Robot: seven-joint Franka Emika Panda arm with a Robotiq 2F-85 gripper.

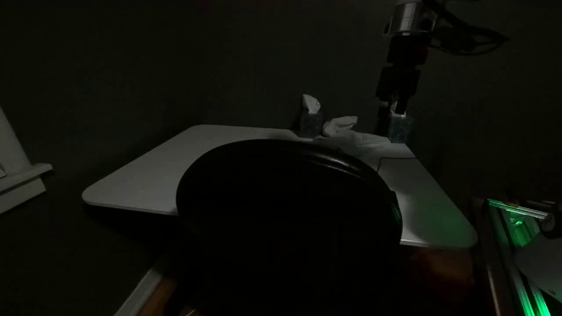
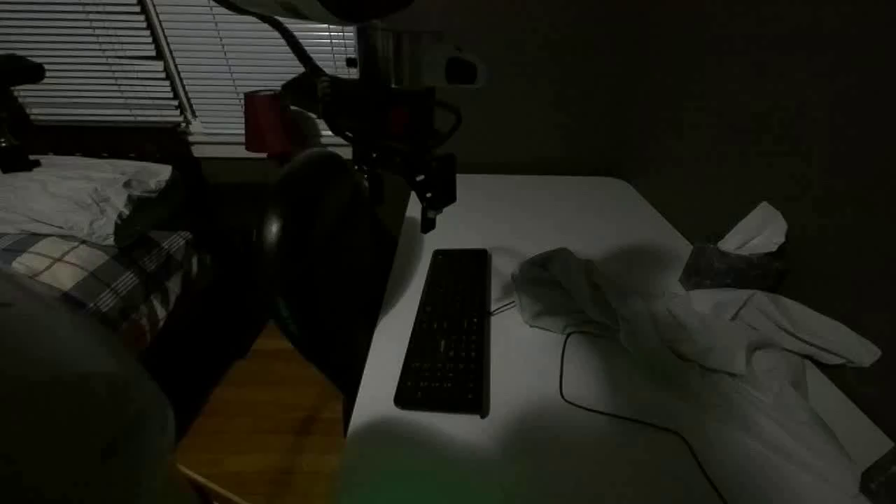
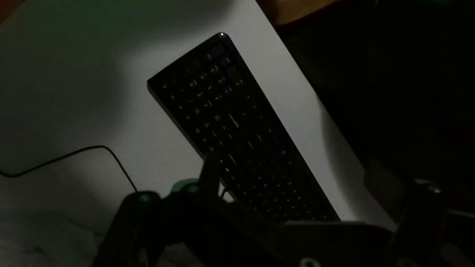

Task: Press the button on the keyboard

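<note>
Two tissue boxes (image 1: 311, 126) by the wall-side edge of the table (image 1: 145, 175)
White tissue (image 1: 311, 105) pokes from each; gripper (image 1: 392, 109) released, jaws apart; keyboard (image 2: 448, 329) near the opposite edge.

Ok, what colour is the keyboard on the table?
The keyboard looks black with pale key markings; the wrist view shows it best.

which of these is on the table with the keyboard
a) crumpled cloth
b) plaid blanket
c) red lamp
a, since in an exterior view the cloth lies rumpled on the table, beside the keyboard but not touching it.
</note>
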